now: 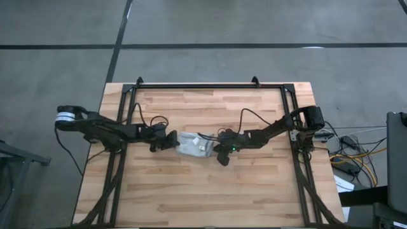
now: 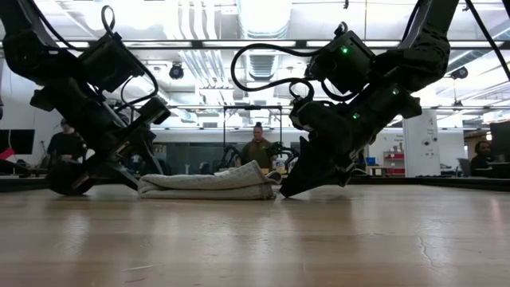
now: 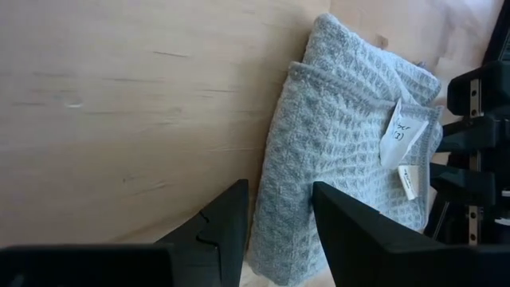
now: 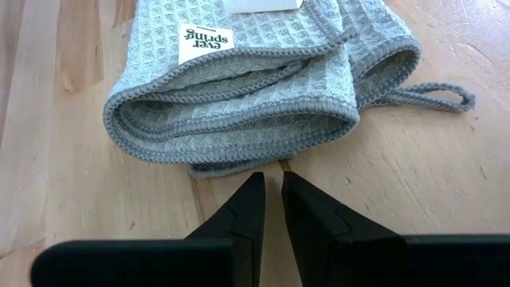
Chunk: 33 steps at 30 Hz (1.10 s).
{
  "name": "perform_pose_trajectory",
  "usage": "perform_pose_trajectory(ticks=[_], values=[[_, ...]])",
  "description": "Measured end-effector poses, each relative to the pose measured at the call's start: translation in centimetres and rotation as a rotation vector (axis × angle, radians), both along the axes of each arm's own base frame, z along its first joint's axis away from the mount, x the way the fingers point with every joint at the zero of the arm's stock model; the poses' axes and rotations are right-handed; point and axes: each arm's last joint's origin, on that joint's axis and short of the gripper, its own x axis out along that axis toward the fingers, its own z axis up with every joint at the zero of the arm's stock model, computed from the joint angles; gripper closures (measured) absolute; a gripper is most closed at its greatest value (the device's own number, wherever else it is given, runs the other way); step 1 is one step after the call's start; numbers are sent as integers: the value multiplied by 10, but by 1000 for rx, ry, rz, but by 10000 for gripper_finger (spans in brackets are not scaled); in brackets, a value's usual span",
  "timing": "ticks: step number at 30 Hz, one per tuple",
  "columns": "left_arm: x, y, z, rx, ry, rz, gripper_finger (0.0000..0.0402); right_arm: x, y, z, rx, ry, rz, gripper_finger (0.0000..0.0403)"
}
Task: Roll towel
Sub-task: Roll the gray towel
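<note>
**Towel sitting rolled between two claws**

The towel (image 1: 194, 144) is lying rolled up near the middle of the table (image 1: 203, 197), with lots of bare wood all around. The left gripper (image 3: 279, 215) is sitting at one end, its fingers parted around the towel's edge (not squeezing it). The right gripper (image 4: 271, 209) is waiting just beside the other end, nearly shut, holding nothing. The towel's inside is hidden.

Both arms are stretched low toward the table's middle. The left gripper (image 1: 172, 141) is held with fingers parted; the right gripper (image 1: 216, 151) is held with fingers nearly closed, gripping nothing.
</note>
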Motion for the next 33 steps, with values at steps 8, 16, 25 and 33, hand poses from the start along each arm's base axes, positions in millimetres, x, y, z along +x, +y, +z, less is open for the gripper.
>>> perform_pose_trajectory(ticks=[8, 16, 25, 33], values=[[0, 0, 1, 6, -6, -4, 255, 0, 0, 0, 0, -1, 0, 353], [2, 0, 2, 2, -26, -19, 255, 0, 0, 0, 0, -3, 0, 353], [2, -1, 2, -2, -27, -29, 255, 0, 0, 0, 0, -3, 0, 353], [2, -1, 2, 2, -26, -40, 257, 0, 0, 0, 0, -4, -1, 353]])
